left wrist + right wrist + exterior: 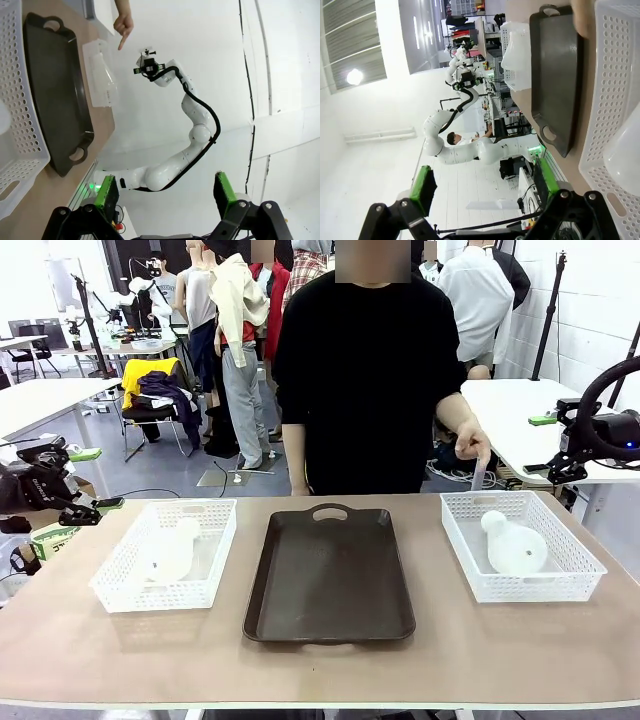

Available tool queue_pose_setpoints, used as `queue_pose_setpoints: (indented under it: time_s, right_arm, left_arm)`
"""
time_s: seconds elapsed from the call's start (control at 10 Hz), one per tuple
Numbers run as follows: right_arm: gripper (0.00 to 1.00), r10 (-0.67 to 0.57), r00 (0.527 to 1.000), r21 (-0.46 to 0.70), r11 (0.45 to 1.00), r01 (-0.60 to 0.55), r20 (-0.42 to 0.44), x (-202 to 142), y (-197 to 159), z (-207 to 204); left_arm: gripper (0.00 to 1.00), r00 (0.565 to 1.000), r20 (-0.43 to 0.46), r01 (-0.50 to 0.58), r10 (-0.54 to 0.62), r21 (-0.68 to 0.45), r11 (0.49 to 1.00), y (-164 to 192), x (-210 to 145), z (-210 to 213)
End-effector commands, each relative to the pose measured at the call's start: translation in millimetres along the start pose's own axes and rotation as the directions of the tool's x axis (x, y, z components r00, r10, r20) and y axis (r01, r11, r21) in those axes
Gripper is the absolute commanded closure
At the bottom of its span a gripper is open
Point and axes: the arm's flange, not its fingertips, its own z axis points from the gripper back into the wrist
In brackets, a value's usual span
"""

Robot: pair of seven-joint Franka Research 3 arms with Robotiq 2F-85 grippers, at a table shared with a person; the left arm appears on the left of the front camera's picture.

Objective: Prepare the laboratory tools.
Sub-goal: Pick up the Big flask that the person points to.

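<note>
Two translucent whitish conical flasks lie on their sides in white mesh baskets. One flask (168, 551) is in the left basket (120, 585). The other flask (513, 544) (626, 146) is in the right basket (575, 580) (612, 75). The person's hand (474, 451) (123, 26) points a finger down at the right basket's far rim. My left gripper (95, 480) (165, 192) hangs open off the table's left end, nothing between its green pads. Beyond the table's right end, my right gripper (548, 447) (485, 180) is open and empty too.
A dark brown handled tray (330, 575) (55, 90) (552, 75) lies bare between the two baskets. The person stands at the far edge behind it. A white table (530, 410) stands beyond the right arm.
</note>
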Motion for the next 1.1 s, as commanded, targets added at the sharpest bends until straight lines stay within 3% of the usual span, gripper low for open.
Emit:
queue_pose_setpoints:
  time_s: [0.0,0.9,1.0]
  right_arm:
    - [0.0,0.001,1.0,0.002,1.0,-0.001,0.0,-0.8,0.0,-0.6]
    - [0.0,0.0,1.0,0.0,1.0,0.0,0.0,0.0,0.0,0.1]
    - [0.0,0.053,0.998,-0.148,0.988,-0.048,0.027,-5.5,22.1,2.2]
  left_arm:
    - [0.0,1.0,0.0,0.005,-0.005,0.0,1.0,-0.8,-0.1,-0.1]
    - [0.0,1.0,0.0,0.005,-0.005,0.0,1.0,-0.8,-0.1,-0.1]
    - [0.0,1.0,0.0,0.005,-0.005,0.0,1.0,-0.8,-0.1,-0.1]
